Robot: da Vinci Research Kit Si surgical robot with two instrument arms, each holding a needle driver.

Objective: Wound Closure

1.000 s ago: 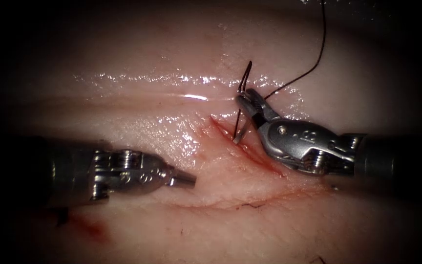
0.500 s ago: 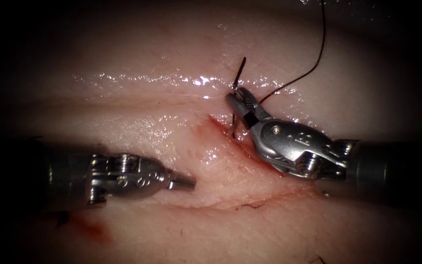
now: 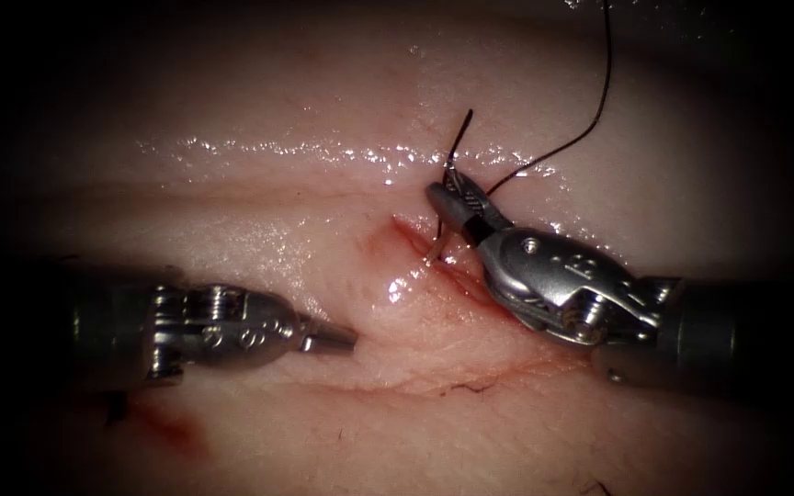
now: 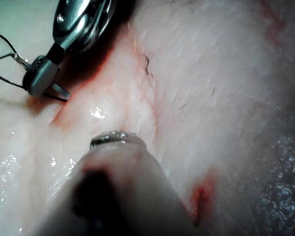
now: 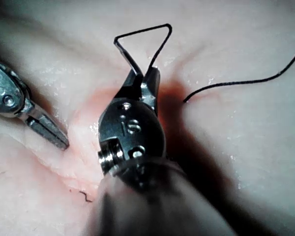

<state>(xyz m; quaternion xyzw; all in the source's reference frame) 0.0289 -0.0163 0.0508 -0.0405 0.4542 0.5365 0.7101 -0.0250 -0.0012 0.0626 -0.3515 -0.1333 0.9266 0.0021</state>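
My right tool (image 3: 448, 195) comes in from the right with its jaws shut on the curved needle (image 3: 459, 138) near mid-curve. The needle stands steeply; its lower end meets the tissue (image 3: 259, 211) at the upper end of the cut (image 3: 466, 285), on its left edge. How deep it sits is hidden. Dark thread (image 3: 590, 130) rises from beside the jaws to the top of the picture. My left tool (image 3: 342, 338) lies left of the cut, shut and holding nothing. The left wrist view shows the right tool (image 4: 42, 78); the right wrist view shows its jaws (image 5: 143, 81) and the thread (image 5: 246, 81).
A second reddish line (image 3: 434, 386) runs across the tissue below both tools. A smear of red fluid (image 3: 172, 432) lies at the lower left, under the left tool's shaft. The left tool (image 5: 44, 129) sits close beside the right tool in the right wrist view.
The right tool shifted slightly left and turned, bringing the needle's lower end down onto the cut's upper end. The left tool drew back a little to the left.
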